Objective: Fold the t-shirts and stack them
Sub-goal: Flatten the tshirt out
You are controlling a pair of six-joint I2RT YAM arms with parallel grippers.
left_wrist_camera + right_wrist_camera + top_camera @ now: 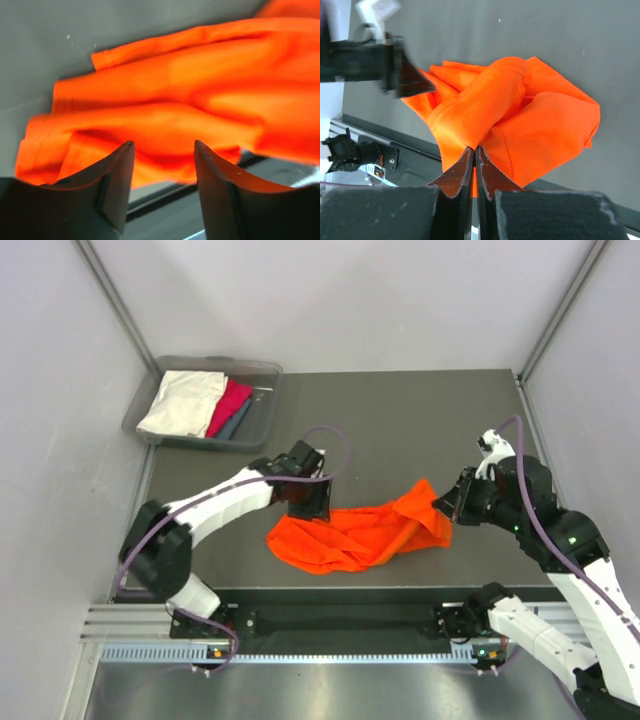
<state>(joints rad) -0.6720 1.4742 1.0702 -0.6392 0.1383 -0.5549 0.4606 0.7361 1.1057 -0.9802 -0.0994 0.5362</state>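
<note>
Here, my right pincer (473,149) is pressed together on a fold of the orange t-shirt (345,538), which lies crumpled by the near edge of the desk (400,420). My left pincer (164,145) hangs spread over the shirt's left end, gripping nothing.

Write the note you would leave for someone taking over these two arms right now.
Left jaws: open and empty, just over the left end of the orange t-shirt.
Right jaws: shut on the shirt's right edge, which is raised off the table.
Elsewhere: cream-white t-shirt, magenta-pink t-shirt and teal-grey t-shirt lie in the grey bin, far left.
Done: nothing yet; the orange shirt is crumpled.
Left: spread and fold it, then the others, and stack them.
</note>
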